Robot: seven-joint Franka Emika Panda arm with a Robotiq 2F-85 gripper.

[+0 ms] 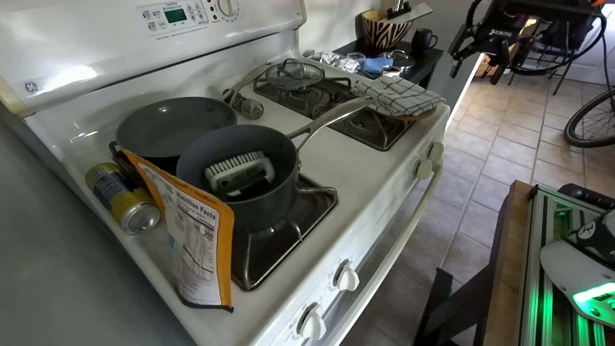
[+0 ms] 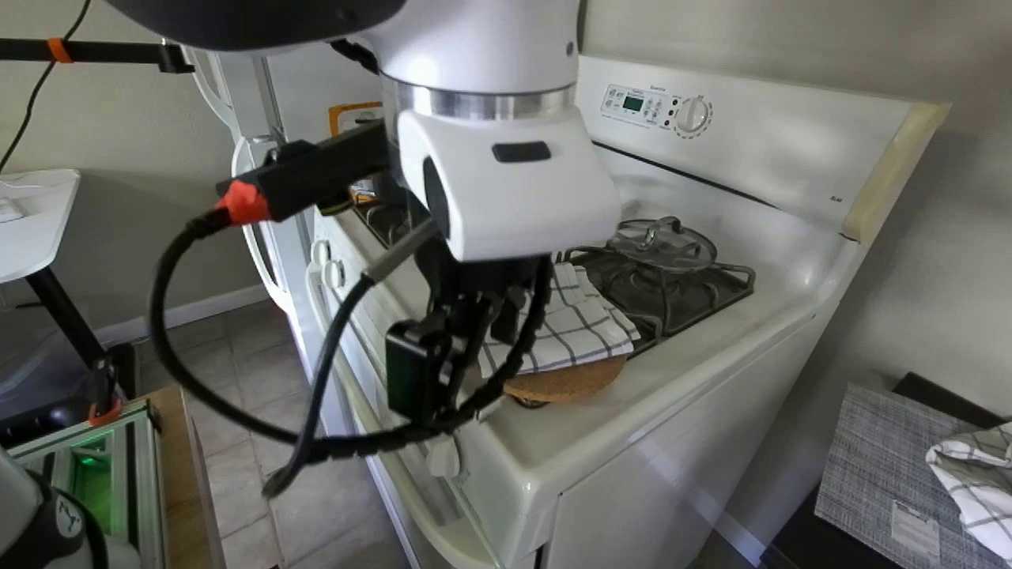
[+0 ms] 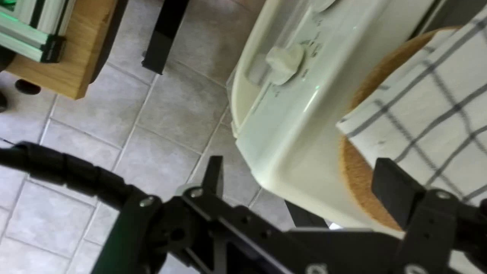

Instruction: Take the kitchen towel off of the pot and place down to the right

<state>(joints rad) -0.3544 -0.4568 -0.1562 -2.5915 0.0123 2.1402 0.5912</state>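
Note:
A white kitchen towel with dark checks [image 1: 399,95] lies folded on a round cork board [image 1: 423,115] at the stove's front corner. Both also show in an exterior view, the towel [image 2: 581,324] over the cork board [image 2: 569,382]. In the wrist view the towel [image 3: 449,110] is at the right. A grey pot [image 1: 259,211] stands on a front burner, with a white-bristled brush [image 1: 240,170] inside and no towel on it. My gripper [image 1: 475,74] is open and empty, above and apart from the towel. In the wrist view the gripper's fingers [image 3: 300,171] are wide apart.
A grey pan [image 1: 175,127], a can [image 1: 122,199] and an orange-edged bag [image 1: 202,240] surround the pot. The pot's long handle [image 1: 331,117] reaches toward the towel. A glass lid [image 1: 294,74] sits on a rear burner. Another checked towel [image 2: 980,482] lies on a grey mat [image 2: 877,458].

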